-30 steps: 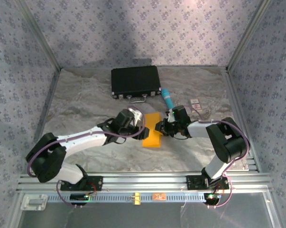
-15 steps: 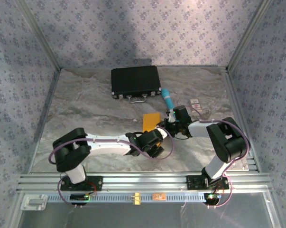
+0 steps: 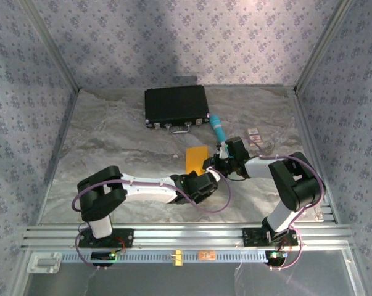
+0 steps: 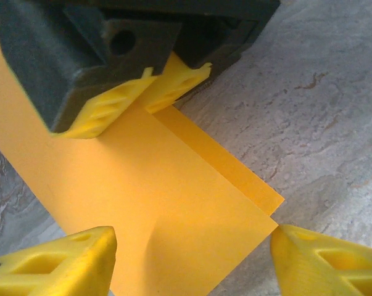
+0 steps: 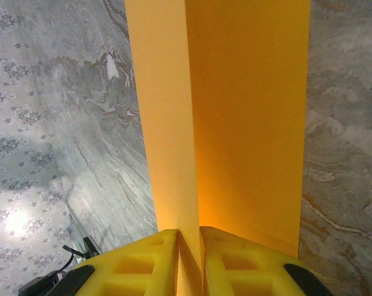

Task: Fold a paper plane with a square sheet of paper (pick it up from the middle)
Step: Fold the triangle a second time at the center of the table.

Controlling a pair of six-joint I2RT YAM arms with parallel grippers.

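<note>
The paper [image 3: 196, 156] sits mid-surface, just in front of the right arm, folded into two layers whose edges do not quite match at one corner. The right fingers [image 5: 164, 262] are closed narrow on it, pinching a raised crease partway along its length. This grip likely serves to anchor the sheet so the other arm can work on it. The left fingers [image 4: 62, 265] stand wide apart at one end, one on each side of the paper and holding nothing. They look set either to close on that end or to press the layers flat. From the wrist views I cannot tell whether the free end rests on the surface [image 3: 111, 142] or hangs just above it.

The case [image 3: 176, 106] lies well back. The tube [image 3: 218, 128] lies just behind the right wrist, and a small card [image 3: 253, 133] sits beside it. None of these blocks the fold. The two heads are close together, so crowding between them is the likelier hindrance, along with the left arm's cable looping near the paper.
</note>
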